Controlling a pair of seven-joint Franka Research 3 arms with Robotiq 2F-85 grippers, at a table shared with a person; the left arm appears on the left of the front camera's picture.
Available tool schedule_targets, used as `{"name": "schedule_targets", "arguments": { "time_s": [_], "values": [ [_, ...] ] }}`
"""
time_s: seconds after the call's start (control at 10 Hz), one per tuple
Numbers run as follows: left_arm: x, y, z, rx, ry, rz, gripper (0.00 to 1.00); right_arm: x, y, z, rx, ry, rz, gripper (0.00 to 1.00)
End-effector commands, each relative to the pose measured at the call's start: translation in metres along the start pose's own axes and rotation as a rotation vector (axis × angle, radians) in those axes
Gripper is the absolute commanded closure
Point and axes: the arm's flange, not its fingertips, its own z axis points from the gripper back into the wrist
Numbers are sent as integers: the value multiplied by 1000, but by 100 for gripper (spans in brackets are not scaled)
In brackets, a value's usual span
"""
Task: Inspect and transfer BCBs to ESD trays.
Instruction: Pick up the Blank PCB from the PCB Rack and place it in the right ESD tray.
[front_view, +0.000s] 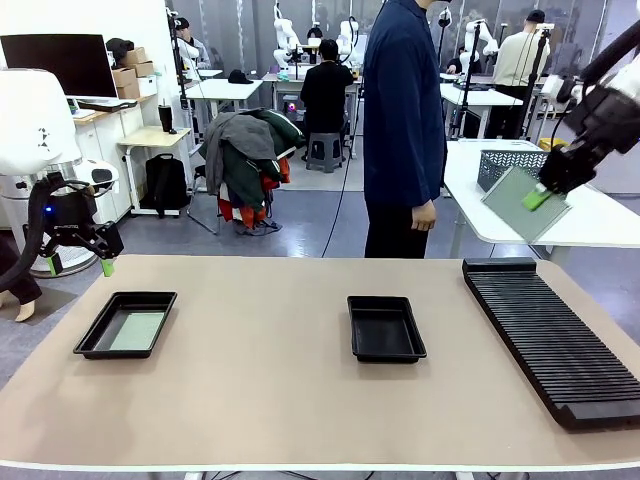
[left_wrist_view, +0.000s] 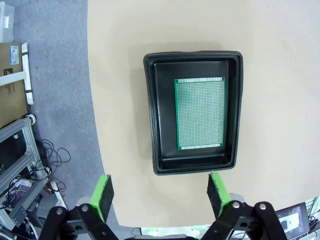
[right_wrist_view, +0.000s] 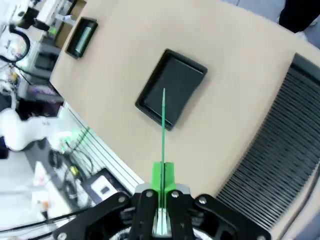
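The right tool (front_view: 538, 198) hangs high at the far right above the surface (front_view: 270, 390), its green pads pinched onto one edge of a BCB (front_view: 522, 204), which tilts in the air well above the long black ribbed rack (front_view: 550, 335). In the right wrist view the same held BCB (right_wrist_view: 163, 120) shows edge-on as a thin green line rising from between the closed fingers (right_wrist_view: 163, 177), with the middle ESD tray (right_wrist_view: 171, 88) far below it on the surface and the rack (right_wrist_view: 280, 145) off to one side. That middle ESD tray (front_view: 385, 328) sits near the centre of the surface in the front view, and its floor looks bare and black. The left tool (front_view: 78, 264) hovers above the left side of the surface with its jaws spread wide and nothing between them. In the left wrist view its two green pads (left_wrist_view: 103, 195) stand well apart, with the left ESD tray (left_wrist_view: 155, 115) below on the tan surface. A second BCB (left_wrist_view: 200, 113) lies flat on that tray's floor, inside the rim; in the front view it appears as a pale panel (front_view: 137, 330) in the left ESD tray (front_view: 94, 338). A person (front_view: 404, 120) in dark blue stands at the far side of the surface, one hand (front_view: 424, 216) hanging down.
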Motion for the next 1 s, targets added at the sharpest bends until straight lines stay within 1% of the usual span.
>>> {"name": "schedule_targets", "arguments": {
  "time_s": [0.0, 0.2, 0.3, 0.4, 0.5, 0.9],
  "values": [
    [1, 0, -1, 1, -4, 0, 0, -9, 8, -48, 84, -111, -67, 97],
    [1, 0, -1, 1, -4, 0, 0, -12, 8, -97, 187, -137, -147, 97],
    [1, 0, -1, 1, -4, 0, 0, -13, 3, -118, 246, -137, -187, 97],
    [1, 0, -1, 1, -4, 0, 0, -16, -4, -140, 306, -158, -235, 97],
    [1, 0, -1, 1, -4, 0, 0, -18, -7, -162, 341, -165, -264, 97],
    [1, 0, -1, 1, -4, 0, 0, -12, -19, -234, 394, -143, -323, 97]
  ]
}}
